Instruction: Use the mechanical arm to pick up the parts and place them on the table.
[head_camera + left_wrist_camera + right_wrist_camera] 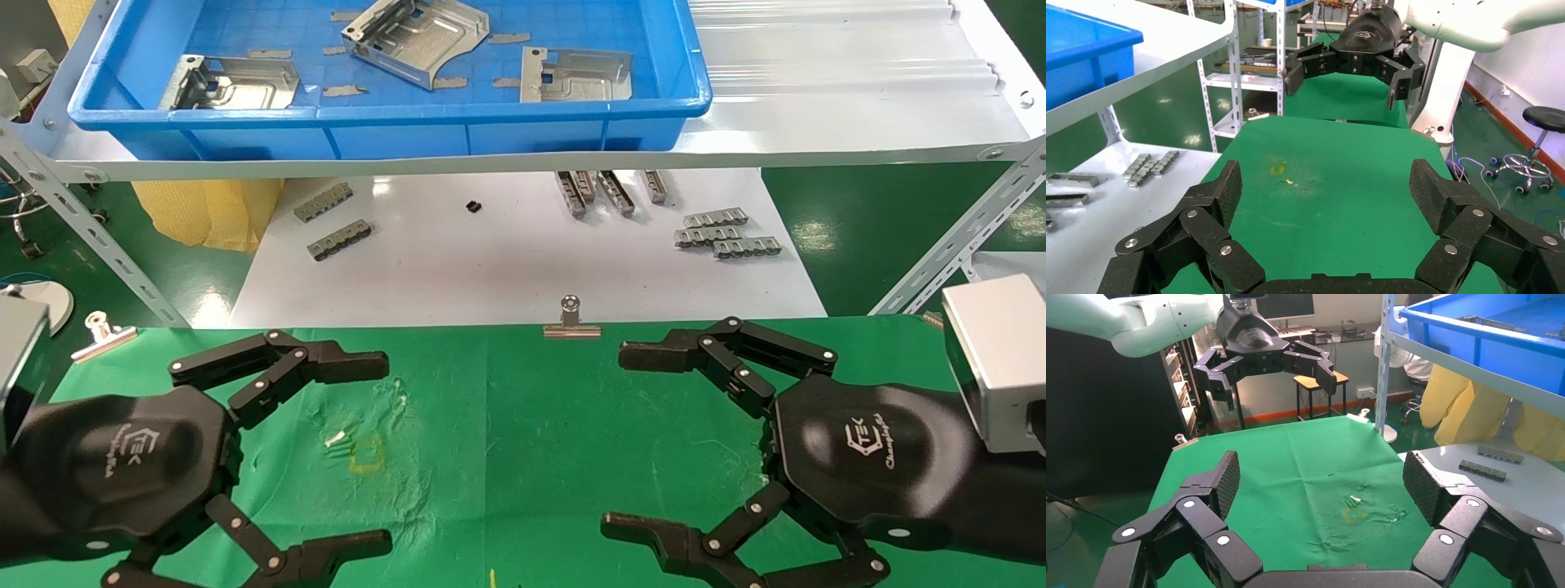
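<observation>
Both grippers hover well above the green table [523, 425], facing each other with bare cloth between them. The left gripper [319, 449] has its fingers spread wide and holds nothing; the right gripper [678, 441] is likewise spread and empty. Neither looks committed to a reach yet.

The parts lie well ahead of and above both grippers, in a blue tray [384, 122] on a white shelf [817, 122]. There are three: a left plate [233, 82] roughly ahead of the left gripper, a middle plate [417, 37] farther back, and a right plate [576, 75] ahead of the gap between the grippers, nearer the right one. The left and right plates lie flat, their long sides running across the tray, each with its folded flange at its left end. The middle plate is turned diagonally and appears tipped, one edge raised.

The risks, as I judge them: the tray's front wall stands between either gripper and the parts, so a low reach could knock the tray or the shelf edge. The plates are thin and flat on the tray floor, so fingers may skid over them rather than get under an edge; the flange end seems the better hold. The tipped middle plate could slide when touched. Small grey strips [727, 233] on the white board [523, 261] below are not the target.
</observation>
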`<action>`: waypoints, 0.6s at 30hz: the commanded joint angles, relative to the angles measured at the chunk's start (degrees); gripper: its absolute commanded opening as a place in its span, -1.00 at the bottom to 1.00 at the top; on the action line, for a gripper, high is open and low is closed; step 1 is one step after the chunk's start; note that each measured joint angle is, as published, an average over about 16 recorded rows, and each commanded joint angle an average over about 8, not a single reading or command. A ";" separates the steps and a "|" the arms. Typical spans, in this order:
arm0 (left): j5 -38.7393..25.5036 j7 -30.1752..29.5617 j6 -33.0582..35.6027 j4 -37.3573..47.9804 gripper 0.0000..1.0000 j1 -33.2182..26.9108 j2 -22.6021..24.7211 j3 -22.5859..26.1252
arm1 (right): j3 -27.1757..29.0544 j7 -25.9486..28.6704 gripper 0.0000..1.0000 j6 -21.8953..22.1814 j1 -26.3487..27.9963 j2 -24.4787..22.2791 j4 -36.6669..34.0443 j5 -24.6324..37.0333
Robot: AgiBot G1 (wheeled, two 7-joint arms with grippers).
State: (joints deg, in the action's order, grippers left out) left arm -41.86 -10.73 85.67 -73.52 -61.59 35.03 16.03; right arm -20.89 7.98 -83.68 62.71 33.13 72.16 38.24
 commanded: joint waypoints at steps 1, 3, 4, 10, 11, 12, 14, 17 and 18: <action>0.00 0.00 0.00 0.00 1.00 0.00 0.00 0.00 | 0.00 0.00 -1.00 0.00 0.00 0.00 0.00 0.00; 0.00 0.00 0.00 0.00 1.00 0.00 0.00 0.00 | 0.00 0.00 -1.00 0.00 0.00 0.00 0.00 0.00; 0.00 0.00 0.00 0.00 1.00 0.00 0.00 0.00 | 0.00 0.00 -1.00 0.00 0.00 0.00 0.00 0.00; 0.00 0.00 0.00 0.00 1.00 0.00 0.00 0.00 | 0.00 0.00 -1.00 0.00 0.00 0.00 0.00 0.00; 0.00 0.00 0.00 0.00 1.00 0.00 0.00 0.00 | 0.00 0.00 -1.00 0.00 0.00 0.00 0.00 0.00; 0.00 0.00 0.00 0.00 1.00 0.00 0.00 0.00 | 0.00 0.00 -1.00 0.00 0.00 0.00 0.00 0.00; 0.00 0.00 0.00 0.00 1.00 0.00 0.00 0.00 | 0.00 0.00 -1.00 0.00 0.00 0.00 0.00 0.00; 0.00 0.00 0.00 0.00 1.00 0.00 0.00 0.00 | 0.00 0.00 -1.00 0.00 0.00 0.00 0.00 0.00; 0.00 0.00 0.00 0.00 1.00 0.00 0.00 0.00 | 0.00 0.00 -1.00 0.00 0.00 0.00 0.00 0.00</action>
State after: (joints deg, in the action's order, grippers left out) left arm -41.86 -10.74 85.67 -73.52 -61.59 35.03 16.03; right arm -20.89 7.98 -83.68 62.71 33.13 72.16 38.24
